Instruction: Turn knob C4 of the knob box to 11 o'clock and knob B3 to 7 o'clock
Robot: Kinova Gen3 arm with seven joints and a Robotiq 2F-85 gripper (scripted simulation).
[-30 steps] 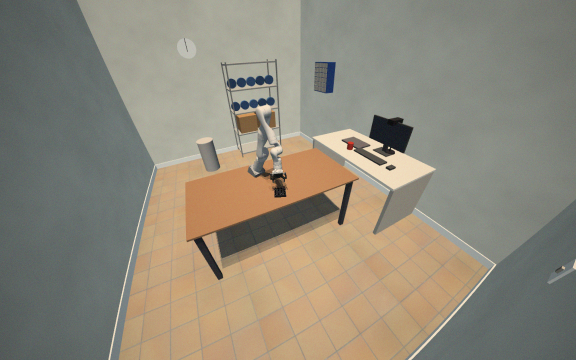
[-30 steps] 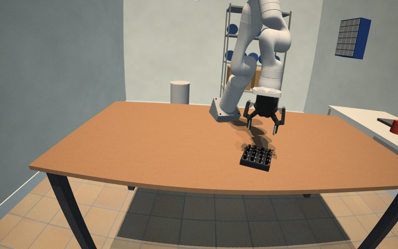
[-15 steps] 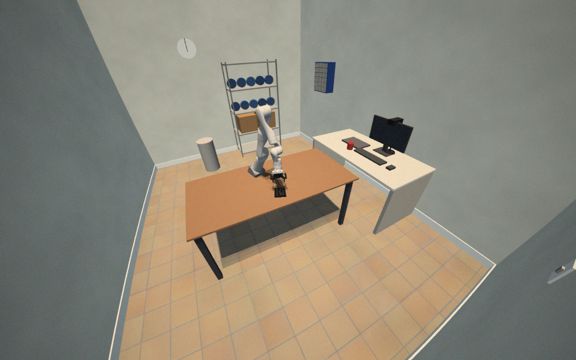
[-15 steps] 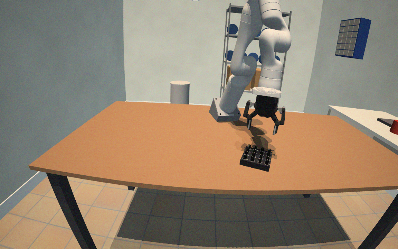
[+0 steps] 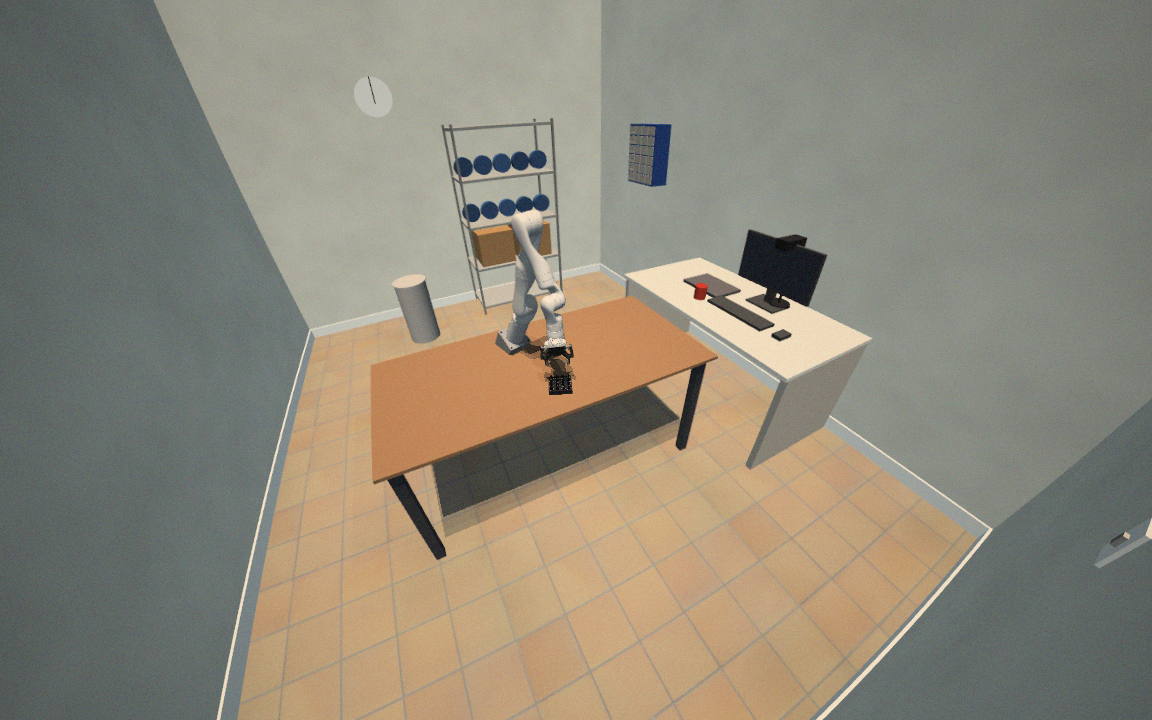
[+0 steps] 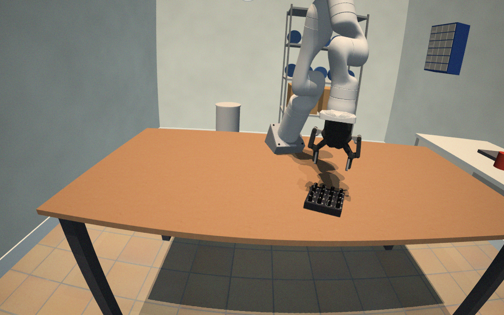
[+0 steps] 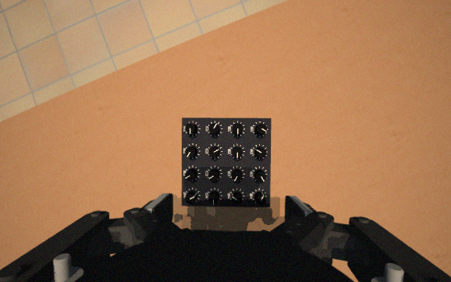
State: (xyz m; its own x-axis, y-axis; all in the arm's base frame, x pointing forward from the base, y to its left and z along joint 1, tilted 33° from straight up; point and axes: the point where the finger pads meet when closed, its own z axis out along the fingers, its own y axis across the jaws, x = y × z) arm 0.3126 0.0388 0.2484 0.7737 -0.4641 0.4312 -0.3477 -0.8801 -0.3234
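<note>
The black knob box stands flat on the brown table, with four rows of four knobs, each with a white line. It also shows in the exterior view and, small, in the top view. In the wrist view small pale name tags sit left of each knob; the names are too small to read. My gripper is wide open and empty. It points down and hangs above the table just behind the box, clear of the knobs. In the wrist view its fingertips frame the box's near edge.
The arm's base is bolted to the table behind the box. A white desk with a red cup stands to the right. A shelf rack and a grey cylinder stand by the far wall.
</note>
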